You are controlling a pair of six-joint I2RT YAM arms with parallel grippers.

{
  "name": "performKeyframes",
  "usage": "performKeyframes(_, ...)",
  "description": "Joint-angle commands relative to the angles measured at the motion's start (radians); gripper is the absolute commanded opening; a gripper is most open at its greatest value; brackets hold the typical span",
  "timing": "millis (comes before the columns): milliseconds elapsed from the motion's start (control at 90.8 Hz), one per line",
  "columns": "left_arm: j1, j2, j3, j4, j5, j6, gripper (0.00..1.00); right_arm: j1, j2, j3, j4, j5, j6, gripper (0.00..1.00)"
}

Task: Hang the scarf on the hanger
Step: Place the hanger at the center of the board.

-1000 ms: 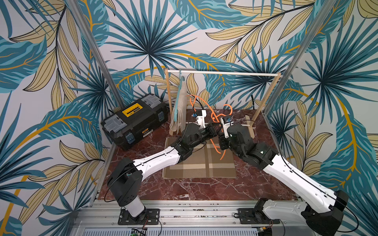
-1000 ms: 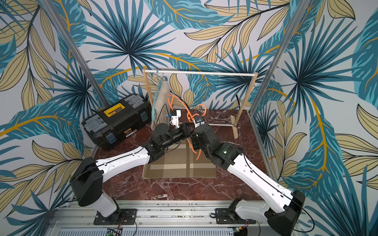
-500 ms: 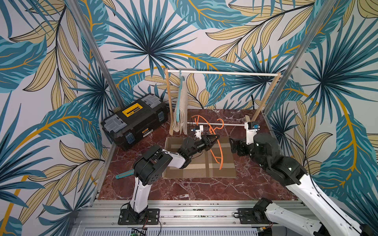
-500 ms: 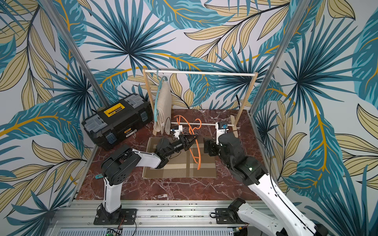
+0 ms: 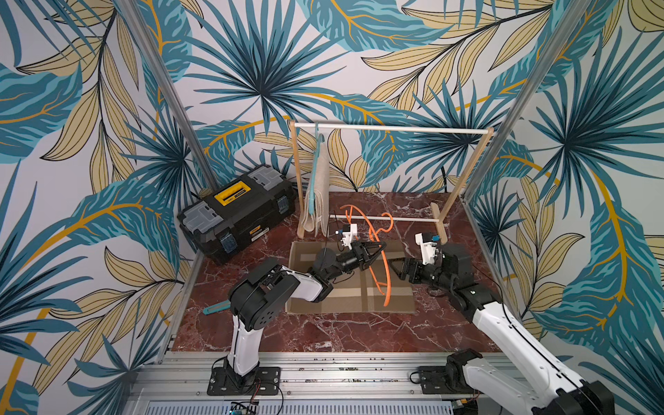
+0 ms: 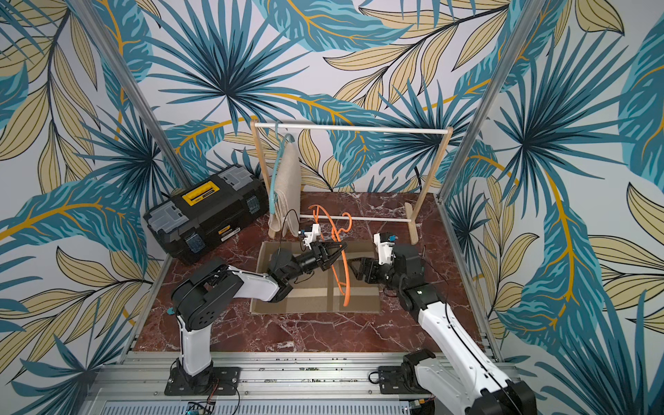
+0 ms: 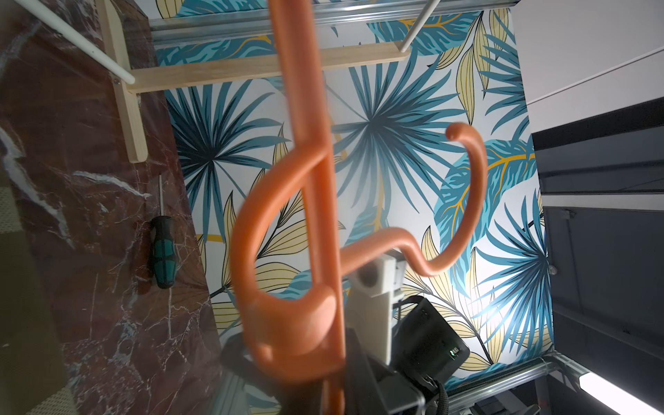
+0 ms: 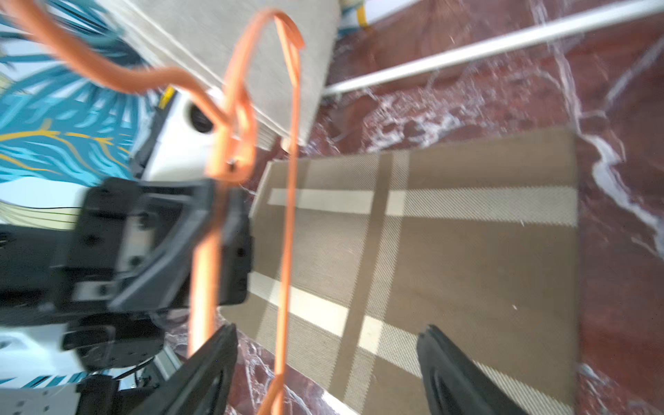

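Looks limp: take the olive-and-cream striped woven scarf (image 5: pixel 345 300) mid-frame by an edge with the released right claw (image 5: pixel 395 269), left claw (image 5: pixel 380 248) clenched on the stiff orange plastic hanger (image 5: pixel 389 284).

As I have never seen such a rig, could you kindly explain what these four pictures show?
Two white-and-black robot arms reach over a red marble table. Two pictures look down from overhead, side by side; the other two come from cameras on the arms' wrists. The left hand is shut on an orange plastic hanger. The right hand is open beside it, holding nothing. Beneath them a brown checked scarf lies flat. Behind stands a wooden clothes rack carrying a beige cloth on a teal hanger, with a black toolbox beside it.
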Motion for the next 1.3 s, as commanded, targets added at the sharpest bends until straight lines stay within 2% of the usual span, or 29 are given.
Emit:
performKeyframes(0,0.002,-0.026,0.037,0.059,0.012,-0.005,0.05,-0.006,-0.126,-0.041,0.037,-0.074,0.037,0.77)
performKeyframes(77,0.002,-0.029,0.047,0.058,0.011,-0.014,0.04,-0.007,-0.167,-0.08,0.087,-0.144,0.065,0.76)
performKeyframes(154,0.002,-0.033,0.062,0.058,0.008,-0.023,0.04,-0.005,-0.137,-0.115,0.16,-0.217,0.094,0.74)
performKeyframes(297,0.001,-0.04,0.088,0.057,0.0,-0.035,0.04,0.0,-0.097,-0.117,0.165,-0.189,0.046,0.73)
performKeyframes(419,-0.001,-0.038,0.098,0.058,-0.001,-0.043,0.04,0.0,-0.07,-0.092,0.176,-0.207,0.023,0.68)
performKeyframes(518,-0.004,-0.036,0.1,0.057,-0.004,-0.043,0.04,0.004,-0.045,-0.082,0.217,-0.228,0.036,0.54)
performKeyframes(606,-0.006,-0.034,0.1,0.058,-0.003,-0.045,0.05,0.012,-0.03,-0.076,0.24,-0.25,0.047,0.33)
performKeyframes(694,-0.005,-0.034,0.105,0.059,-0.003,-0.044,0.05,0.019,-0.023,-0.065,0.24,-0.269,0.052,0.24)
performKeyframes(782,-0.003,-0.034,0.117,0.059,-0.002,-0.045,0.08,0.022,-0.029,-0.058,0.245,-0.276,0.064,0.09)
performKeyframes(815,-0.003,-0.033,0.122,0.059,0.0,-0.046,0.12,0.023,-0.03,-0.052,0.243,-0.28,0.067,0.0)
performKeyframes(903,0.004,-0.038,0.118,0.058,0.004,-0.047,0.24,0.023,-0.036,-0.026,0.23,-0.282,0.077,0.0)
performKeyframes(925,0.007,-0.041,0.115,0.058,0.005,-0.045,0.31,0.023,-0.04,-0.02,0.224,-0.279,0.077,0.0)
performKeyframes(936,0.009,-0.045,0.115,0.057,0.006,-0.045,0.36,0.023,-0.04,-0.017,0.218,-0.276,0.077,0.0)
performKeyframes(947,0.011,-0.047,0.113,0.058,0.007,-0.044,0.47,0.024,-0.042,-0.011,0.21,-0.272,0.076,0.0)
performKeyframes(958,0.013,-0.05,0.109,0.058,0.008,-0.043,0.69,0.023,-0.043,-0.005,0.2,-0.266,0.073,0.0)
performKeyframes(969,0.015,-0.053,0.107,0.058,0.009,-0.043,0.84,0.024,-0.044,0.001,0.194,-0.26,0.072,0.0)
performKeyframes(980,0.018,-0.057,0.105,0.058,0.01,-0.043,0.92,0.025,-0.045,0.008,0.187,-0.253,0.069,0.0)
performKeyframes(1002,0.023,-0.065,0.1,0.058,0.011,-0.043,0.98,0.024,-0.047,0.021,0.159,-0.238,0.062,0.0)
performKeyframes(1079,0.048,-0.126,0.056,0.034,0.031,-0.016,1.0,0.025,-0.05,0.072,0.068,-0.171,0.037,0.0)
performKeyframes(1156,0.084,-0.243,-0.005,-0.112,0.077,0.06,1.0,0.026,-0.033,0.13,-0.037,-0.104,0.013,0.0)
performKeyframes(1200,0.107,-0.333,-0.033,-0.24,0.112,0.138,1.0,0.034,-0.017,0.162,-0.097,-0.061,-0.006,0.0)
performKeyframes(1256,0.132,-0.443,-0.045,-0.501,0.153,0.251,1.0,0.048,0.003,0.193,-0.152,-0.011,-0.024,0.0)
performKeyframes(1289,0.142,-0.526,-0.037,-0.696,0.162,0.371,1.0,0.058,0.018,0.206,-0.177,0.005,-0.027,0.0)
